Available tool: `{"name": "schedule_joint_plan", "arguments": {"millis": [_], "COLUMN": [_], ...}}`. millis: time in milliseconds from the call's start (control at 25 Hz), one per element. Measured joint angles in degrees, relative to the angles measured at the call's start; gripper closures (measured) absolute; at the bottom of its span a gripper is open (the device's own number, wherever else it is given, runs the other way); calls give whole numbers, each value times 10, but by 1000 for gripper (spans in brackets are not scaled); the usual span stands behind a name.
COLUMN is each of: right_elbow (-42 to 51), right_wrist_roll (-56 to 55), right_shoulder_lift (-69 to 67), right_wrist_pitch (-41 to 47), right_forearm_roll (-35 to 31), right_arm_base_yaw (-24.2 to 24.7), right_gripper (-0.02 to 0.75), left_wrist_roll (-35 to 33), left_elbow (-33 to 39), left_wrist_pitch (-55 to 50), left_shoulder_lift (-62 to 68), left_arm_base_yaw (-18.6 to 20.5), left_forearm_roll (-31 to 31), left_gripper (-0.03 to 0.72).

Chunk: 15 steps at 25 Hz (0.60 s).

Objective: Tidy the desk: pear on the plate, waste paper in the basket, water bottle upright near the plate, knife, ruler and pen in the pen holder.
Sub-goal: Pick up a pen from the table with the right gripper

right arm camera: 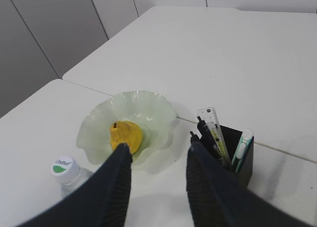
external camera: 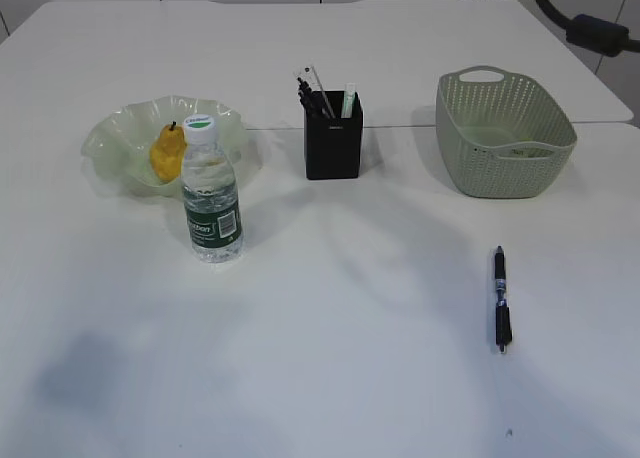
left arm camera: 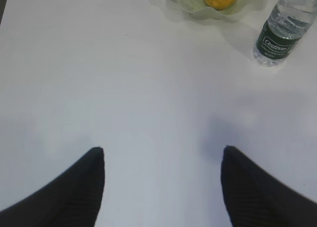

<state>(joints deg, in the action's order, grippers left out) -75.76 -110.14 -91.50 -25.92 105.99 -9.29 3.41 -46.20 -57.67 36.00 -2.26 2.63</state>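
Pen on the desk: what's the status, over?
Both tools open, empty. Pen lies loose, not in pen holder. Pear on plate, bottle upright. Nothing blocking.

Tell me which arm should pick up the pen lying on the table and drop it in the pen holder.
Right, probably. The pen lies on the right side of the table, below the basket, and the pen holder sits ahead of the empty right gripper. The left gripper, also empty, hangs near the water bottle.
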Motion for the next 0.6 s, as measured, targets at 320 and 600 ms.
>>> {"name": "schedule_joint_plan", "arguments": {"millis": [320,600], "right_elbow": [0,0], "right_wrist_roll": [5,14], "right_shoulder_lift": [0,0], "right_wrist_pitch": [0,1], "right_forearm_roll": [0,0], "right_arm_base_yaw": [0,0], "right_gripper": [449,449], "left_wrist_roll": [0,0], "left_elbow": [0,0], "left_wrist_pitch": [0,0], "left_shoulder_lift": [0,0], "left_arm_base_yaw": [0,0], "left_forearm_roll": [0,0], "left_gripper": [167,167]}}
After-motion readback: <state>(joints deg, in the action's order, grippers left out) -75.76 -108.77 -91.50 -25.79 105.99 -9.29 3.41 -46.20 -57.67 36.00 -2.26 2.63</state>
